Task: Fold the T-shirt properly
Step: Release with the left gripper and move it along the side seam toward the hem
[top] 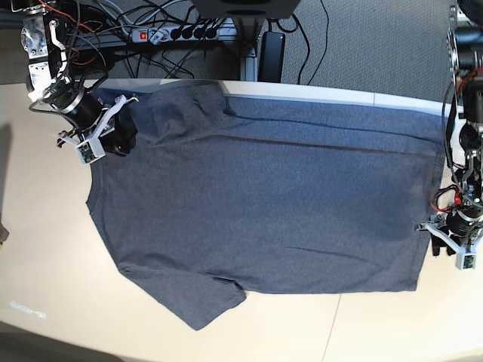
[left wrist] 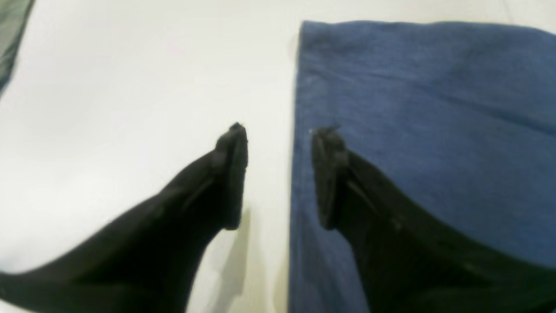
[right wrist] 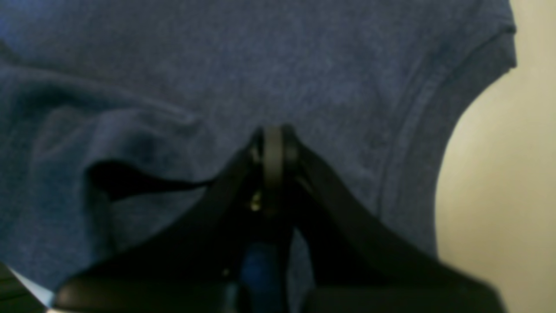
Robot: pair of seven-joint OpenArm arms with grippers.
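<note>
The slate-blue T-shirt (top: 264,204) lies spread flat on the pale table (top: 45,264), neck to the left and hem to the right, with no lettering showing. My right gripper (top: 117,139) is at the shirt's far-left shoulder. In the right wrist view it (right wrist: 273,134) is shut, with shirt fabric (right wrist: 304,65) around it and a raised fold to its left. My left gripper (top: 445,245) is at the hem's right edge. In the left wrist view it (left wrist: 280,129) is open and straddles the shirt's edge (left wrist: 425,108), one finger over the table and one over the cloth.
A power strip and cables (top: 173,34) and a black box (top: 272,49) lie on the floor behind the table's far edge. A dark greenish thing (left wrist: 11,34) shows at the top left of the left wrist view.
</note>
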